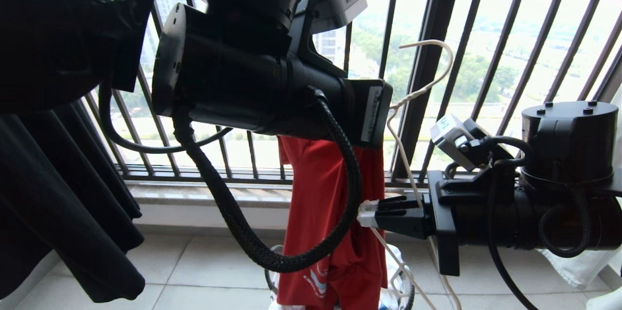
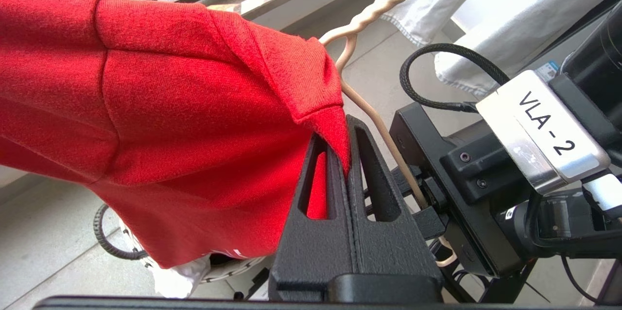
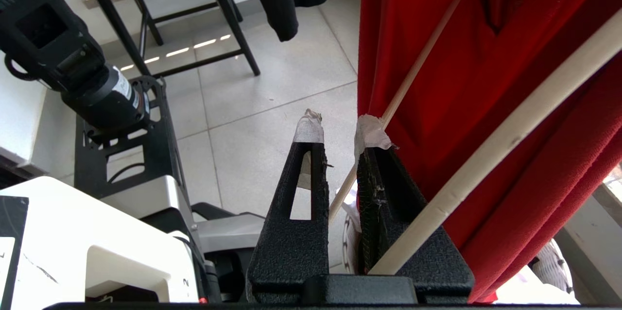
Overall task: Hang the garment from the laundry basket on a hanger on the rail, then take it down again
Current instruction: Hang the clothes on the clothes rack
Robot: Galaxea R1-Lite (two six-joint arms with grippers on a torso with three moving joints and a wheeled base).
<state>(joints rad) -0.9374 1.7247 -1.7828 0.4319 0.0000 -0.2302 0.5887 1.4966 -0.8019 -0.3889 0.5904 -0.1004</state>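
Observation:
The red garment (image 1: 325, 203) hangs in mid-air in front of the window, draped on the white wire hanger (image 1: 422, 92). The hanger's hook stands free in the air. My left gripper (image 2: 342, 130) is shut on a folded edge of the garment (image 2: 170, 106) right beside the hanger's arm (image 2: 369, 111). My right gripper (image 1: 369, 213), with taped fingertips, reaches in from the right, shut on the hanger's wire near the palm. A second hanger wire passes behind the fingers. The laundry basket (image 2: 228, 271) sits on the floor under the garment. The rail is out of view.
A black garment (image 1: 63, 203) hangs at the left. The dark barred window railing (image 1: 486, 57) runs along the back above a stone sill. A white garment (image 1: 578, 261) hangs at the right. A black-legged stand (image 3: 223, 23) is on the tiled floor.

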